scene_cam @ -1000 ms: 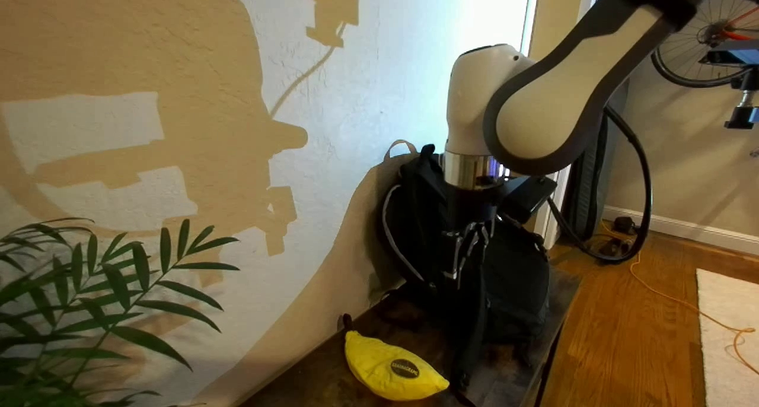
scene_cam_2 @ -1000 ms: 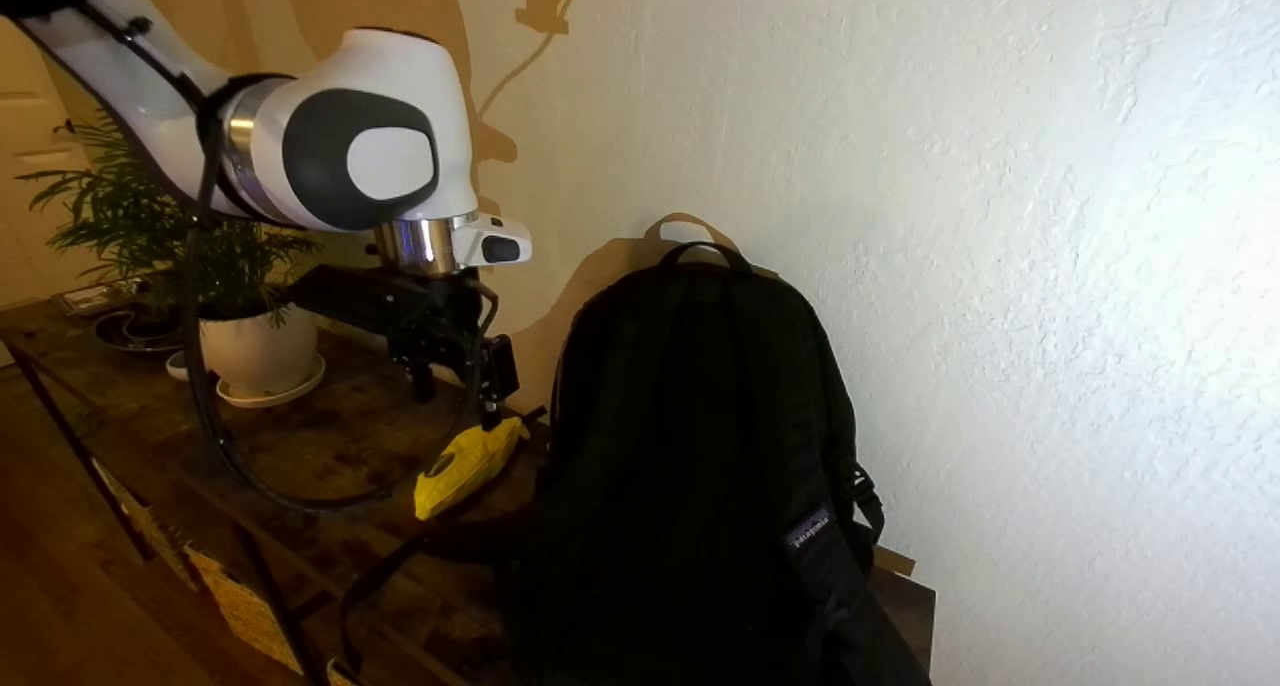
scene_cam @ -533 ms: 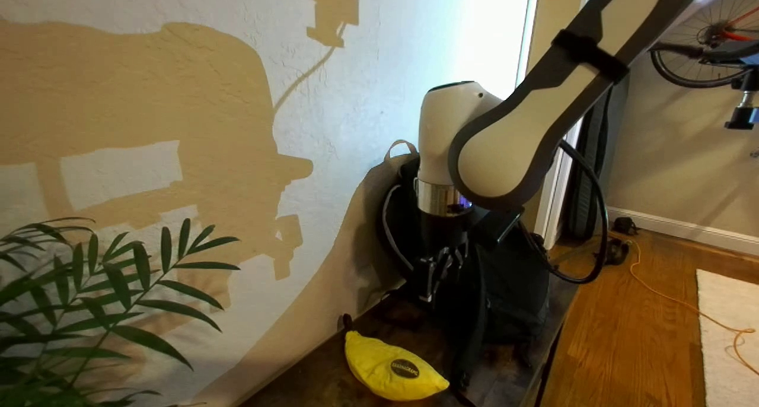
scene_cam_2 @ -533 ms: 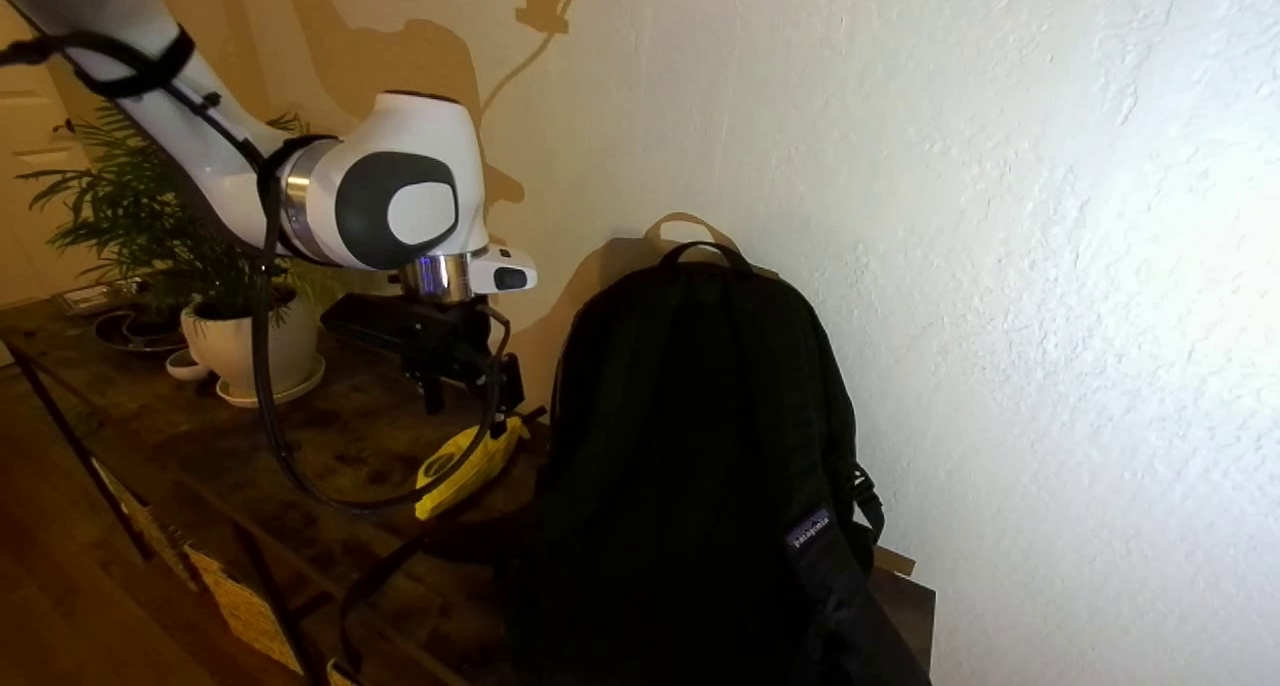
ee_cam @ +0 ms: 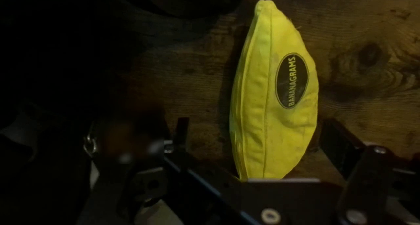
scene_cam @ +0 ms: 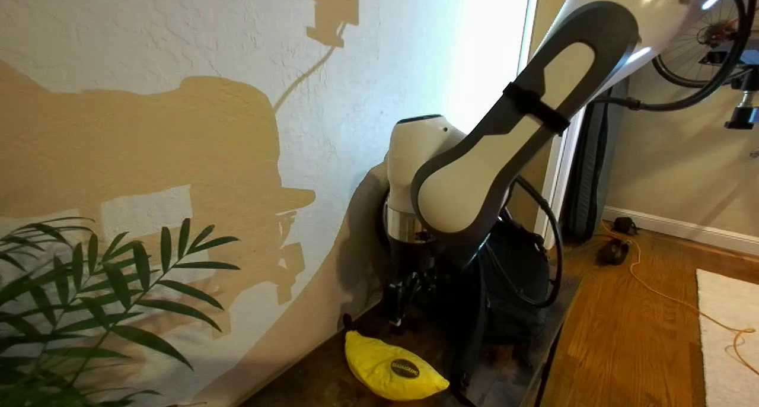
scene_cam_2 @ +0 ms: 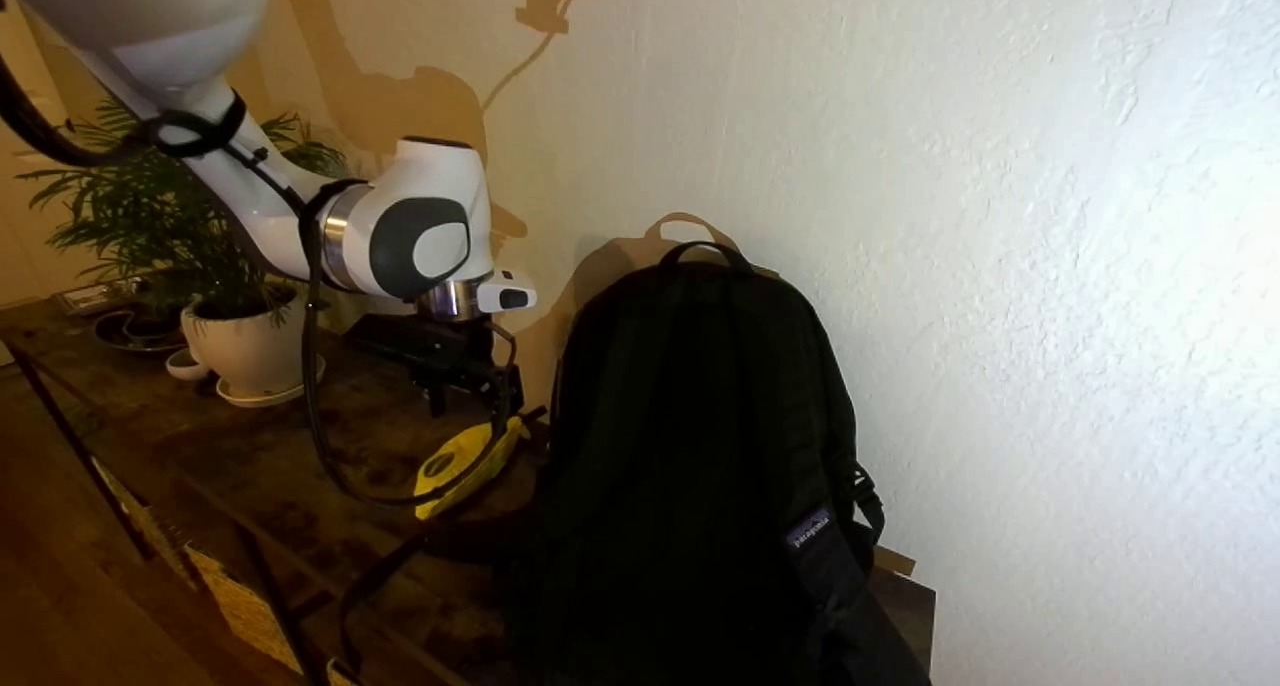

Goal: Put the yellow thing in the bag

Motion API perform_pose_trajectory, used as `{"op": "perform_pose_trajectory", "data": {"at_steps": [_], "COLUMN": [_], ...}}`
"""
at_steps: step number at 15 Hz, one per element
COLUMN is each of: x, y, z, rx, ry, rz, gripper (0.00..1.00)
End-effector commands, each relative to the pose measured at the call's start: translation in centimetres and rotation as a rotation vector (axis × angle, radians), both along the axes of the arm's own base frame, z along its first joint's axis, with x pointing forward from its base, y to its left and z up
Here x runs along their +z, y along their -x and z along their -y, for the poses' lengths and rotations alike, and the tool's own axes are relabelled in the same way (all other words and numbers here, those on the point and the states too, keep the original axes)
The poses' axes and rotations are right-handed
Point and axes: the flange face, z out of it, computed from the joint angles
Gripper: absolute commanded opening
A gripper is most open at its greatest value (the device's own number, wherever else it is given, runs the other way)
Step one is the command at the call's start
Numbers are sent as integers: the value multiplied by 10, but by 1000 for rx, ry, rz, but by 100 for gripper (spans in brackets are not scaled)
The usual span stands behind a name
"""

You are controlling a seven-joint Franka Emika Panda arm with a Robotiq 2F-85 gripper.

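- Pincer (ee_cam: 254, 131): jaws spread wide.
- Banana (ee_cam: 256, 97): lying on the table (ee_cam: 367, 18), outside the bag (scene_cam_2: 700, 416).
- Wrist view: banana's lower part shows between the fingers (ee_cam: 339, 148), the rest ahead of them; it sits closer to the finger at the right of that view. Its bottom end is hidden behind the pincer's body.
- In an exterior view: a fingertip (scene_cam: 396, 320) shows above the banana, dark table between them.
- Bag: upright, near the banana; a strap (scene_cam: 474, 336) reaches just beside the banana's tip.
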Motion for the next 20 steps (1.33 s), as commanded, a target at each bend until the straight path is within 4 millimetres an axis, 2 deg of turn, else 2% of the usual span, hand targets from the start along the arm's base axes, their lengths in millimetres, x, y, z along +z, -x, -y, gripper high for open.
{"op": "perform_pose_trajectory", "data": {"at_steps": [1, 10, 20], "x": [-15, -53, -81], "y": [-11, -22, -27], "z": [-9, -13, 5], "rx": [27, 48, 9], "ry": [-25, -71, -127], "rz": [-12, -28, -40], "gripper": [100, 100, 100]}}
